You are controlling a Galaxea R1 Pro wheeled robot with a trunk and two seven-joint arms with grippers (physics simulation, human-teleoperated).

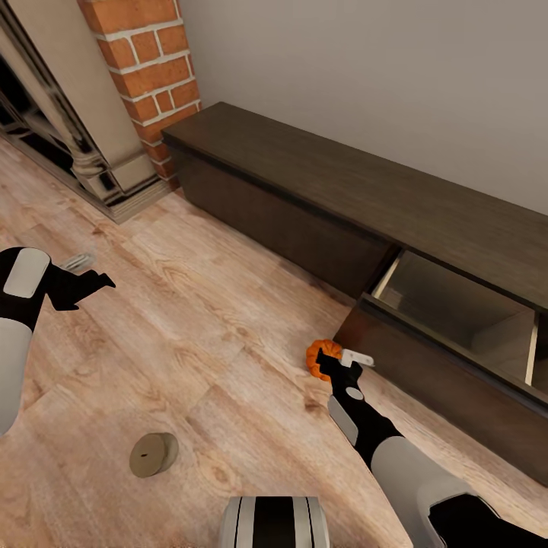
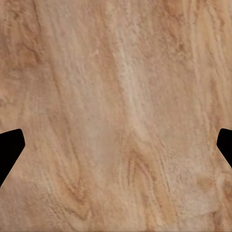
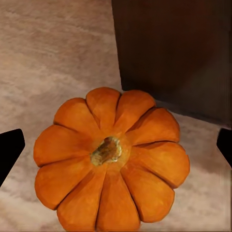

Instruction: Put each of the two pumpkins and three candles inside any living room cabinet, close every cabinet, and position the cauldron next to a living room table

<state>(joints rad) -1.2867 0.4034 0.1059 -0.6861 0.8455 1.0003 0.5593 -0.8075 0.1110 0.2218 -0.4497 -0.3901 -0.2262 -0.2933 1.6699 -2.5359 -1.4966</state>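
Note:
A small orange ribbed pumpkin [image 1: 322, 355] rests on the wood floor just off the front corner of the pulled-out drawer [image 1: 457, 320] of the long dark-brown cabinet [image 1: 320, 179]. My right gripper [image 1: 340, 364] hovers right over it, open. In the right wrist view the pumpkin [image 3: 113, 162] lies between the two black fingertips [image 3: 9, 150], which stand wide apart and do not touch it. A beige candle [image 1: 153, 454] lies on the floor nearer to me, on the left. My left gripper [image 1: 90, 272] hangs open over bare floor [image 2: 116, 116], holding nothing.
The drawer's tan inside looks empty; the cabinet's other fronts are shut. A brick column [image 1: 148, 68] and a carved fireplace [image 1: 68, 144] stand at the back left. My base [image 1: 274, 521] shows at the bottom edge. Open floor [image 1: 190, 320] lies between the arms.

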